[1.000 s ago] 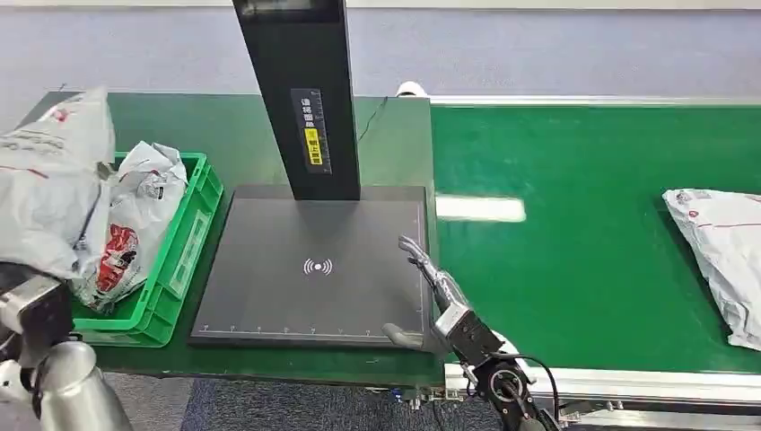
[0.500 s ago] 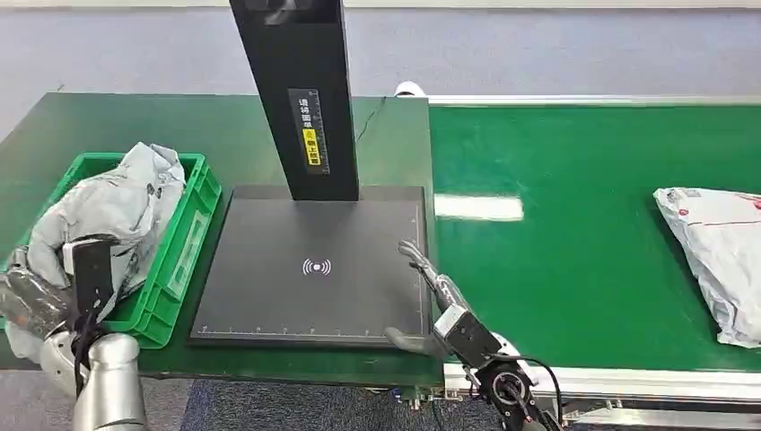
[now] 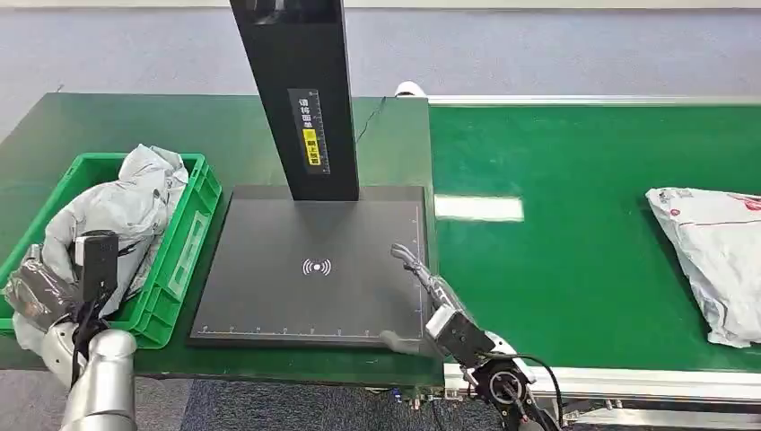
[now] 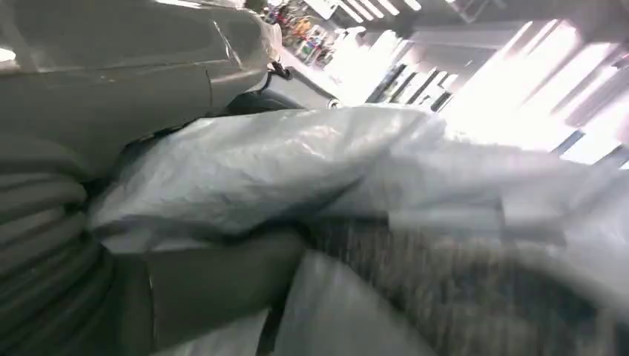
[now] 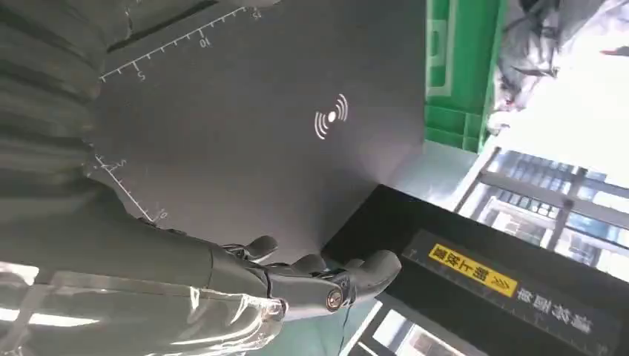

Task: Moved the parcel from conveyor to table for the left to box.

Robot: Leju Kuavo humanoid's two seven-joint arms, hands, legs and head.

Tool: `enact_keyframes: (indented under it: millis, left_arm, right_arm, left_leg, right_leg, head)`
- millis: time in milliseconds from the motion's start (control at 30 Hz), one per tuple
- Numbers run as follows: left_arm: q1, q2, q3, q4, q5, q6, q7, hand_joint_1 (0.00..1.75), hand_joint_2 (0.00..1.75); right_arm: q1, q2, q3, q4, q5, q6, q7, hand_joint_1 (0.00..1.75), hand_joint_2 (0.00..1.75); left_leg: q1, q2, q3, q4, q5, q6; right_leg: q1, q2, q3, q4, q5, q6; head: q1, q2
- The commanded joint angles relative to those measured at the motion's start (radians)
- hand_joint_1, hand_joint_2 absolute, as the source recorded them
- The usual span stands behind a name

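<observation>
A crumpled grey parcel (image 3: 126,202) lies in the green bin (image 3: 193,242) at the table's left. My left hand (image 3: 34,292) is at the bin's near corner and grips the parcel's lower end. In the left wrist view the parcel's plastic (image 4: 297,156) is folded between the thumb and the fingers. My right hand (image 3: 426,292) hovers with its fingers stretched out over the right edge of the black scan pad (image 3: 305,269), holding nothing. The right wrist view has those fingers (image 5: 297,282) above the pad (image 5: 259,126). A second white-grey parcel (image 3: 713,256) lies on the green conveyor (image 3: 574,233) at far right.
A black column (image 3: 301,90) with a yellow label rises from the pad's far edge. The bin sits close against the pad's left side. The conveyor's metal rail (image 3: 628,386) runs along its near edge.
My left arm has lowered the parcel from the air down into the green bin. The parcel on the conveyor has drifted left. My right hand has shifted slightly left over the pad.
</observation>
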State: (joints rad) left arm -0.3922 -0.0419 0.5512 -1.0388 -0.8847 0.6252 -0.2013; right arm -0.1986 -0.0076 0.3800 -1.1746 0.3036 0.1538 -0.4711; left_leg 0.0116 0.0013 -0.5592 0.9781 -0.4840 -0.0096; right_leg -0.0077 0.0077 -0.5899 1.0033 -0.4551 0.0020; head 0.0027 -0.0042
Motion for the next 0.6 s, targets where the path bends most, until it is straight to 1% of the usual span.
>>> enact_keyframes:
  millis: [33,600]
  left_arm:
    - [-0.026,-0.026,0.052,0.029,0.014,0.073,-0.04,0.0,1.75]
    - [-0.026,-0.026,0.052,0.029,0.014,0.073,-0.04,0.0,1.75]
  right_arm:
    - [-0.035,0.004,0.022,0.048,0.012,-0.013,0.009,0.0,1.75]
    - [-0.035,0.004,0.022,0.048,0.012,-0.013,0.009,0.0,1.75]
  left_leg:
    - [0.0,-0.001,0.002,-0.001,0.0,0.001]
    - [0.0,-0.001,0.002,-0.001,0.0,0.0]
  right_leg:
    - [0.0,-0.001,0.002,-0.001,0.0,0.0]
    - [0.0,-0.001,0.003,-0.001,0.0,0.0]
  head:
    - [0.0,0.0]
    - [0.0,0.0]
